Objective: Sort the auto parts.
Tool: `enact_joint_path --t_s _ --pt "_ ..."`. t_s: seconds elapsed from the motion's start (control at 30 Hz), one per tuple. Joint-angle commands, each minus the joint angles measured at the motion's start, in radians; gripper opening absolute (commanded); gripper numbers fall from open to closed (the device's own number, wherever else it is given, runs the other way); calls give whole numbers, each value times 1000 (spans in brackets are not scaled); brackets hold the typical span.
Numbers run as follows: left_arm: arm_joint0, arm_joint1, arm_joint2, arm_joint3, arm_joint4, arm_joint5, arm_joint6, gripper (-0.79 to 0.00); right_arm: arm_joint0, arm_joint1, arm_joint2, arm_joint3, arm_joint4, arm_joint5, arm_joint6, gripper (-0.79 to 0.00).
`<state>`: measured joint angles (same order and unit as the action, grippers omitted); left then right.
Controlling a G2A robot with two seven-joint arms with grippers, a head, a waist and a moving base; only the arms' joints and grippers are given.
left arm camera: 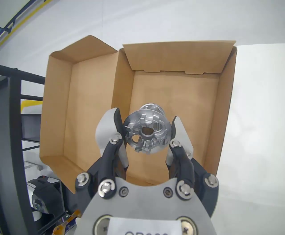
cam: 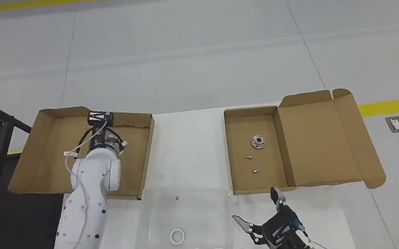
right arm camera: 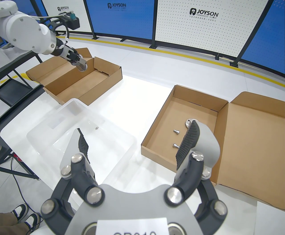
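Geared metal hub (left arm camera: pixel 144 133) is pinched in my left gripper (left arm camera: pixel 145 130) above the left cardboard box (left arm camera: pixel 178 100); my right gripper (right arm camera: pixel 136 125) stands spread near the clear tray (right arm camera: pixel 51 116).

Bright, even light fell from overhead. The white table (cam: pixel 186 140) glared and washed out the clear bin (right arm camera: pixel 106 138) standing on it. The metal hub (left arm camera: pixel 147 133) in my left gripper (left arm camera: pixel 145 123) caught glints. Soft shadow lay inside the left box (left arm camera: pixel 173 93). My wrist views bowed the yellow floor line (right arm camera: pixel 189 55) toward their edges.
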<state>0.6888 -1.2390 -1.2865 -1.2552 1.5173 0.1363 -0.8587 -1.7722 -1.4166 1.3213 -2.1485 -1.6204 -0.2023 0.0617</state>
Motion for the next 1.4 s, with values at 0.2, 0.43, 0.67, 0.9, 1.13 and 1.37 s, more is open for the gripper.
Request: enact_joint_path --t_s 0.2,0.43,0.67,0.9,1.13,1.37 --pt "-109 -28 62 226 -60 -43 19 -785 0 0 0 0 0 0 0 0" --pt "-132 -37 74 295 -79 -58 48 -662 0 0 0 0 0 0 0 0" --pt "-141 -43 82 319 -79 -64 50 -302 0 0 0 0 0 0 0 0" --pt "-135 -42 68 296 -82 -60 43 -52 0 0 0 0 0 0 0 0" --pt "-30 -19 -6 23 -85 -100 19 -28 0 0 0 0 0 0 0 0" --pt "224 13 -67 -485 -42 -268 -114 0 0 0 0 0 0 0 0 0"
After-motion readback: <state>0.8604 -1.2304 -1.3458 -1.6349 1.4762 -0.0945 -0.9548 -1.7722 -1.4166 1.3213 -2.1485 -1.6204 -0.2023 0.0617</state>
